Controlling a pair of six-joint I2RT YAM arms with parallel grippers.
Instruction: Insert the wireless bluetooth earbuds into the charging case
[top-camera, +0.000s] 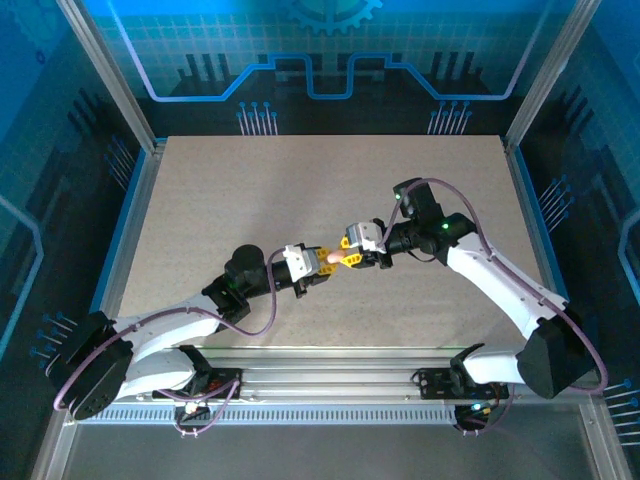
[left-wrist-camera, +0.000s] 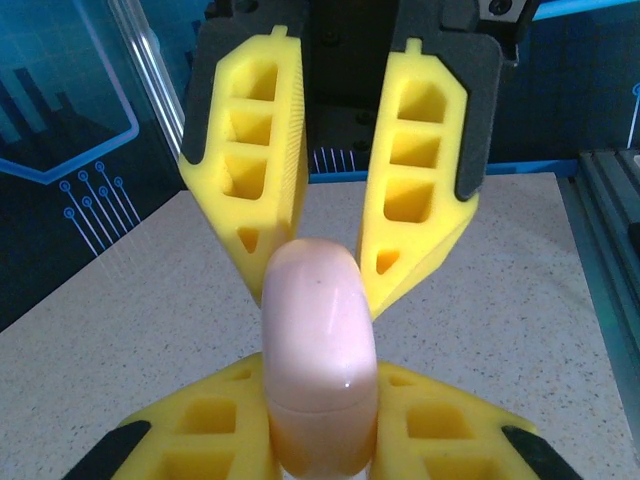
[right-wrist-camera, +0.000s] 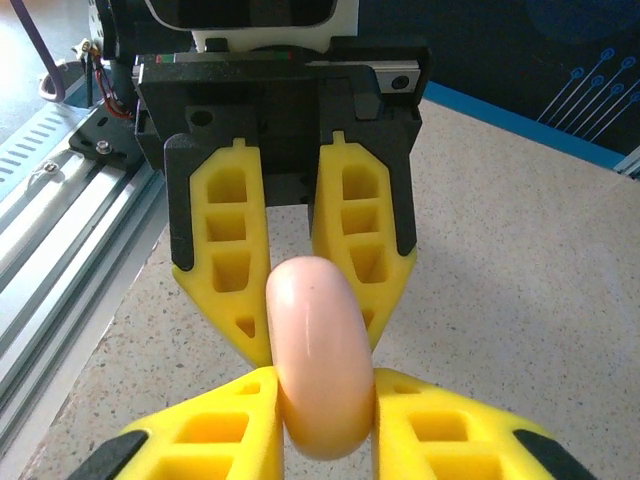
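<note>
A smooth pale pink charging case (top-camera: 333, 256) hangs closed above the middle of the table, between my two grippers, which meet tip to tip. My left gripper (left-wrist-camera: 320, 368) is shut on one end of the case (left-wrist-camera: 320, 350), a yellow finger pressing each flat side. My right gripper (right-wrist-camera: 322, 375) comes from the opposite side, and its yellow fingers (right-wrist-camera: 240, 410) are still closing around the end of the case (right-wrist-camera: 318, 350). In the top view the right gripper (top-camera: 350, 255) is just right of the case and the left gripper (top-camera: 322, 264) just left. The earbuds are out of view.
The speckled beige table (top-camera: 250, 190) spreads around the arms. A ribbed aluminium rail (top-camera: 330, 365) runs along the near edge, also seen as the rail (right-wrist-camera: 60, 200) to the left. Metal frame posts (top-camera: 110, 75) stand at the back corners.
</note>
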